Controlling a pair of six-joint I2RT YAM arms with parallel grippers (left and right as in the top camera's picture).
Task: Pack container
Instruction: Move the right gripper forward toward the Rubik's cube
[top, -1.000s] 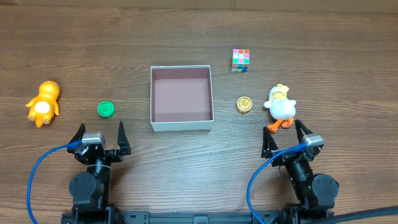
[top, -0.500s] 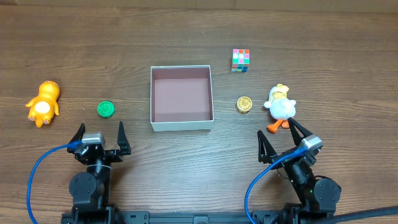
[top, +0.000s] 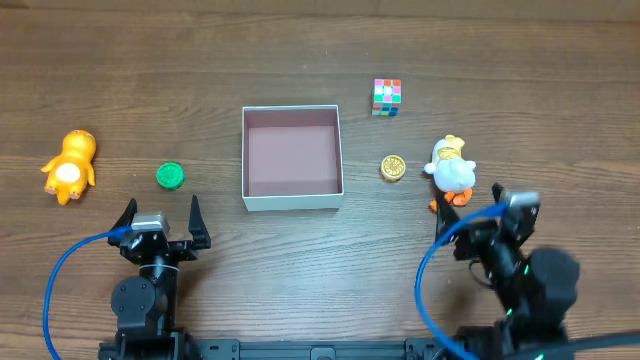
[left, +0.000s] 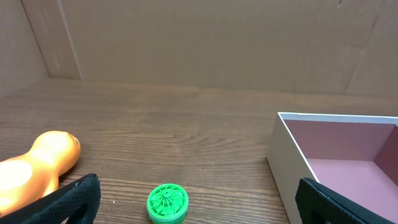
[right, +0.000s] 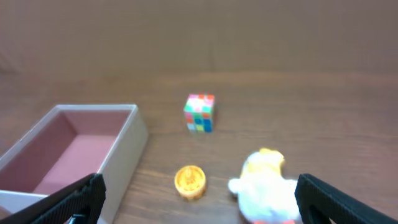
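Five small toys lie loose on the desk (top: 300, 40) around the container (top: 292, 204), which sits empty at the middle, ahead of and between both arms. The right gripper (top: 467, 212) hangs with its fingers spread wide and holds nothing. The white duck (top: 450, 167) lies just ahead of it, long axis running roughly near to far, with the gold coin (top: 392, 167) and colour cube (top: 387, 96) beyond to the left. The container lies to the left of that duck, so I judge the right arm the nearer one for the duck. The left gripper (top: 160, 212), also spread and empty, faces the green disc (top: 170, 175), with the orange toy (top: 68, 166) further left.
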